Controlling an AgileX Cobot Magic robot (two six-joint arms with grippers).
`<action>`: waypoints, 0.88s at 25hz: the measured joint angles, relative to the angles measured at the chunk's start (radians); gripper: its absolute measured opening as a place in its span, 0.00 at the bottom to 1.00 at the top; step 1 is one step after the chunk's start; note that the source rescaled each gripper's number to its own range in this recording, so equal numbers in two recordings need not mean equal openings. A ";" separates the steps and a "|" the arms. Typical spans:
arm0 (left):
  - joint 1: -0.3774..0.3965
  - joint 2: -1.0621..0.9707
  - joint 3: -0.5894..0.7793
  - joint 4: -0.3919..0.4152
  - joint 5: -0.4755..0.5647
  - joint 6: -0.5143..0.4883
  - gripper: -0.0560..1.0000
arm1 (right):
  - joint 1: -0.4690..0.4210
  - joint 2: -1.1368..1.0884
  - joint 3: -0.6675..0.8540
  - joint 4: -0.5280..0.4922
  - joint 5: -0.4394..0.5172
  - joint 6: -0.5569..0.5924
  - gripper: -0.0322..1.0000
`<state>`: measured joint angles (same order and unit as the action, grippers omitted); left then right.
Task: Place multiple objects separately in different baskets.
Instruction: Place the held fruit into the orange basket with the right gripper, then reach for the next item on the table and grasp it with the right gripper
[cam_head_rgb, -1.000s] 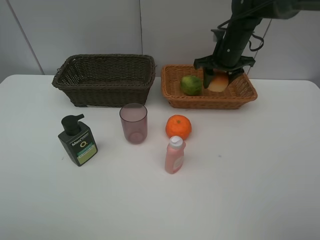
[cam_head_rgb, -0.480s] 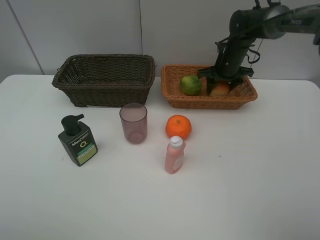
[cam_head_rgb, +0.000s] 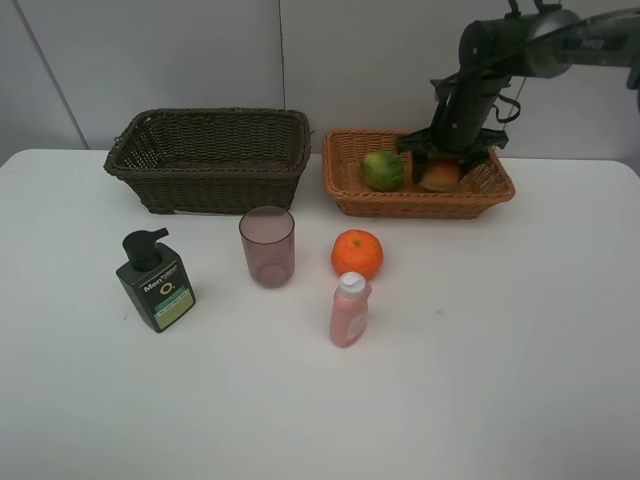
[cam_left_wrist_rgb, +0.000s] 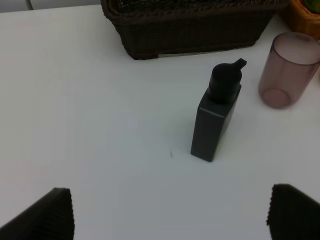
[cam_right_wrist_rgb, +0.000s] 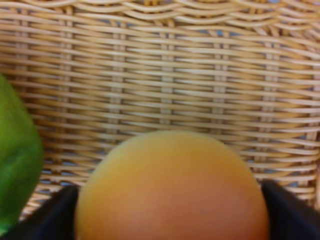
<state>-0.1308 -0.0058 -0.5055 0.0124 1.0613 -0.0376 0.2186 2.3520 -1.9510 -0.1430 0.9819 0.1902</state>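
White table (cam_head_rgb: 500, 350) seen from above, two baskets at its far edge. The dark brown basket (cam_head_rgb: 210, 185) stands on the left, and the shallower orange-tan basket (cam_head_rgb: 420, 205) is just beside it on the right.

The tan basket holds the green fruit (cam_head_rgb: 382, 170) and, near it, the red-yellow fruit (cam_head_rgb: 440, 176), which rests on the woven floor. The right gripper (cam_head_rgb: 447, 158) reaches down over the red-yellow fruit. Its two dark fingertips (cam_right_wrist_rgb: 45, 215) stand partly apart, close against either side of the fruit. Whether they press on it cannot be told.

In front of the baskets, from left to right, stand the dark green pump bottle (cam_head_rgb: 155, 282), the pink cup (cam_head_rgb: 267, 246) and the orange (cam_head_rgb: 357, 253). All are upright and apart. The small pink bottle (cam_head_rgb: 349, 312) stands just in front of the orange.

The left gripper (cam_left_wrist_rgb: 167, 212) hangs above bare table short of the pump bottle. Its jaws are spread wide and hold nothing.
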 joint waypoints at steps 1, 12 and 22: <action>0.000 0.000 0.000 0.000 0.000 0.000 1.00 | 0.000 0.000 0.000 -0.004 0.000 0.000 0.74; 0.000 0.000 0.000 0.000 0.000 0.000 1.00 | 0.039 -0.108 0.000 0.007 0.096 0.000 0.98; 0.000 0.000 0.000 0.000 0.000 0.000 1.00 | 0.199 -0.219 0.000 0.008 0.207 0.000 1.00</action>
<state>-0.1308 -0.0058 -0.5055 0.0124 1.0613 -0.0376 0.4174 2.1326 -1.9510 -0.1353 1.1891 0.1905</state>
